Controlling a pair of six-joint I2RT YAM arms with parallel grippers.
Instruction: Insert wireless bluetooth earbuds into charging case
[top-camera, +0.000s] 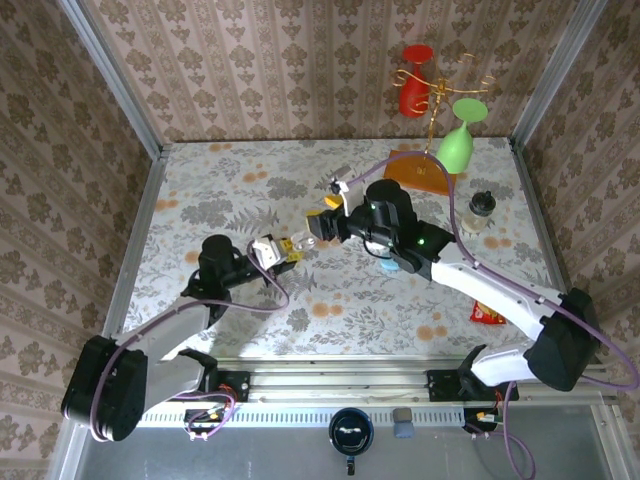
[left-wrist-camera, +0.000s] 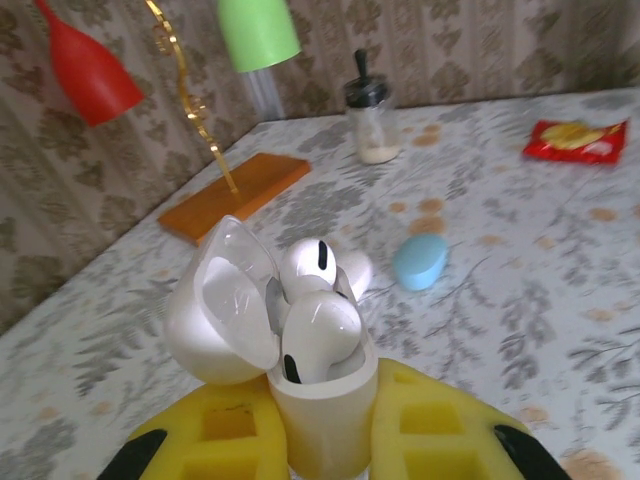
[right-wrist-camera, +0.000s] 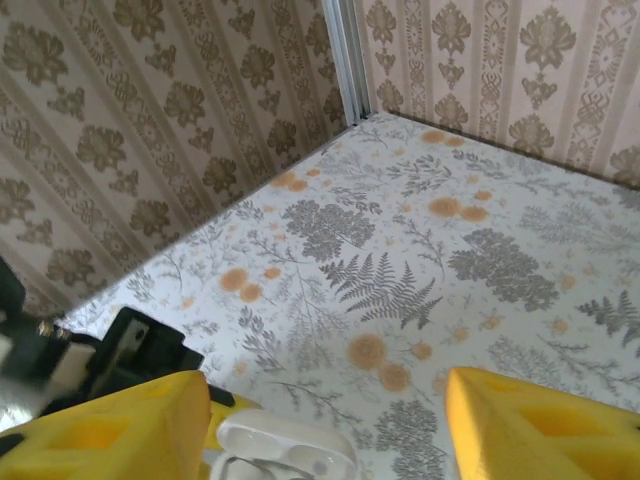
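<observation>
- While the left gripper (left-wrist-camera: 325, 435) pinches the case (left-wrist-camera: 328, 395) low on its body, its yellow fingers (left-wrist-camera: 215, 440) press in from both sides. The case stands upright between them.
- The lid (left-wrist-camera: 215, 315) is swung open beside the case mouth, with its hollow turned toward the earbuds.
- Both earbuds sit in the case mouth. The front earbud (left-wrist-camera: 320, 335) has its rounded head well above the rim. The rear earbud (left-wrist-camera: 308, 268) is just behind it and touching it, with a dark oval mark facing up.
- The right gripper (right-wrist-camera: 328, 400) has its jaws spread wide and holds nothing. In the right wrist view, the open lid shows low between its two fingers. I cannot tell whether either finger touches it.
- In the top view, the right gripper is just beyond the case and faces the left gripper.
- Near the case, a blue oval (left-wrist-camera: 420, 262) lies on the table (left-wrist-camera: 520, 300).
- Farther behind the case stand a jar (left-wrist-camera: 370, 120) with a black top and an orange base (left-wrist-camera: 235, 195) with a gold stand.
- Well apart from the case lies a red packet (left-wrist-camera: 580, 140). It carries yellow print, too blurred to read.
</observation>
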